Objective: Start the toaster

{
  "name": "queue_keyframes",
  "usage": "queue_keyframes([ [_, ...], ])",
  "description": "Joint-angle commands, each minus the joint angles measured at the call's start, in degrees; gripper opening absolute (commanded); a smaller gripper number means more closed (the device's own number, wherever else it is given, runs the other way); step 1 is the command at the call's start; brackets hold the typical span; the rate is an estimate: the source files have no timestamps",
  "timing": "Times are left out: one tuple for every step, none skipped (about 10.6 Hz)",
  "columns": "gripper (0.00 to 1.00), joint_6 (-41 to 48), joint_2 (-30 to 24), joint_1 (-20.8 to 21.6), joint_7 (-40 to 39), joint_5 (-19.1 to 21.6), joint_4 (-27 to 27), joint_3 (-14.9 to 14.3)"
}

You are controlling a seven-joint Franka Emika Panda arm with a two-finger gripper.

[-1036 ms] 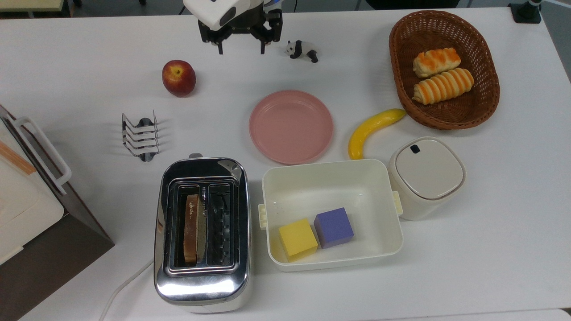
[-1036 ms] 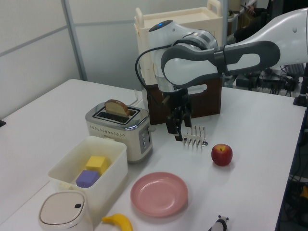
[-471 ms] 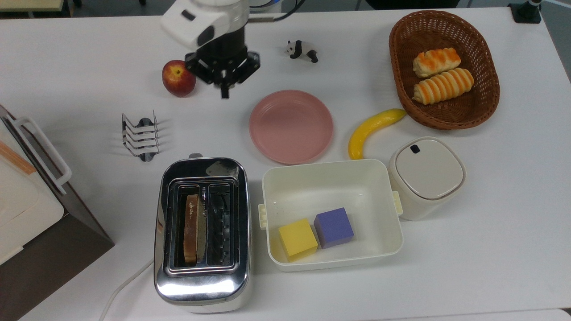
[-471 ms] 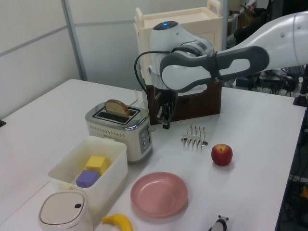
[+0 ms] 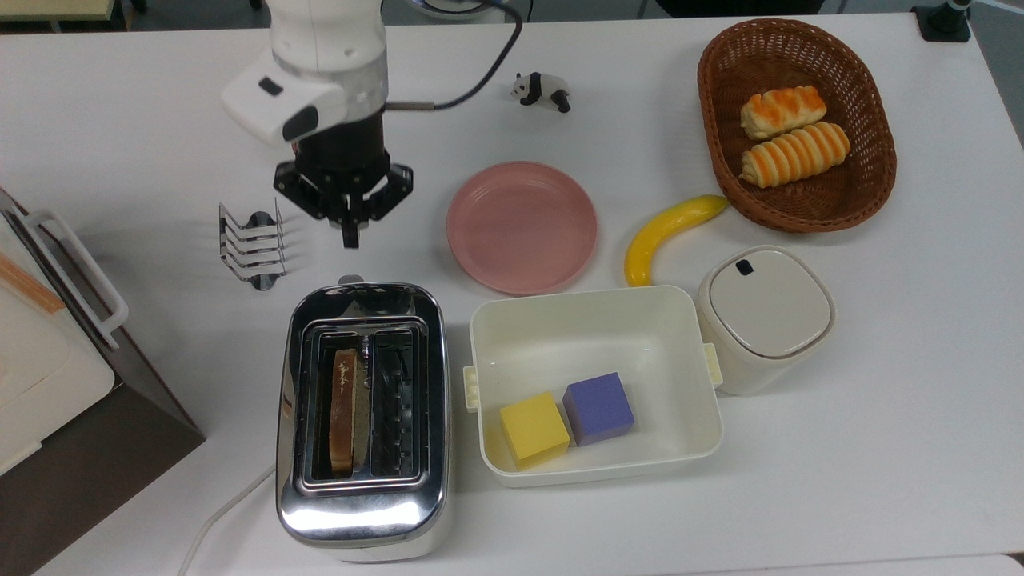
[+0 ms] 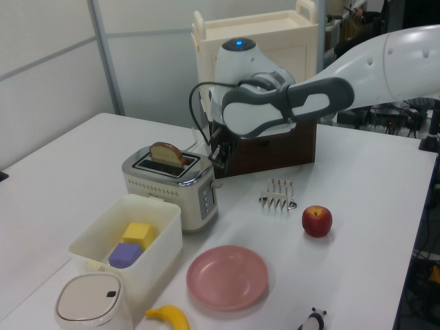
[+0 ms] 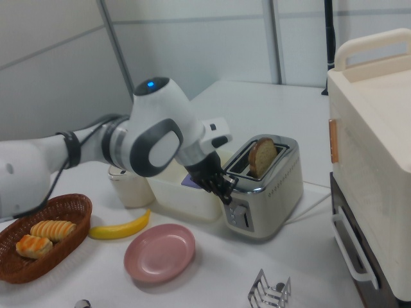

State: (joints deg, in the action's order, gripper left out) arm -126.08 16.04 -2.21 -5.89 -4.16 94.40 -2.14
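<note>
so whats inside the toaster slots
The toaster holds one slice of bread in the slot on the top view's left; the other slot shows bare wire guides. The slice's lower part is hidden inside.

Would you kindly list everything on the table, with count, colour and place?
toaster: 1, chrome, top view's lower left
bread slice: 1, brown, in the toaster's slot
toast rack: 1, metal, above the toaster
plate: 1, pink, centre
tub: 1, cream, right of toaster
blocks: 2, yellow and purple, in the tub
lidded container: 1, cream, right of tub
banana: 1, yellow
basket: 1, brown, upper right
rolls: 2, in the basket
panda figure: 1
apple: 1, red
cabinet: 1, brown and cream, left edge
gripper: 1, black, above the toaster's end
</note>
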Motion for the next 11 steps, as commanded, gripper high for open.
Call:
queue_keyframes([
  [0.0, -5.74, 5.66, -0.77, -0.88, 0.2, -1.15, -0.32],
  [0.0, -6.36, 6.54, -0.78, -1.05, 0.11, -1.15, -0.32],
  [0.0, -6.37, 6.81, -0.78, -1.32, -0.58, -1.15, -0.32],
  [0.0, -6.37, 7.77, -0.6, -1.41, -1.37, -1.15, -0.32],
  [0.0, -6.37, 9.09, -0.6, -1.41, -1.82, -1.06, -0.24],
  [0.0, -6.37, 9.97, -0.51, -1.41, -2.52, -1.06, -0.24],
  [0.0, -6.37, 10.94, -0.43, -1.41, -3.13, -1.06, -0.24],
  [0.0, -6.37, 11.21, -0.43, -1.41, -3.57, -1.06, -0.15],
  [0.0, -6.37, 11.38, -0.43, -1.41, -3.58, -0.97, -0.15],
  [0.0, -6.37, 11.12, -0.43, -1.32, -3.14, -1.06, -0.15],
  [0.0, -6.28, 9.82, -0.43, -1.06, -2.79, -1.15, -0.15],
])
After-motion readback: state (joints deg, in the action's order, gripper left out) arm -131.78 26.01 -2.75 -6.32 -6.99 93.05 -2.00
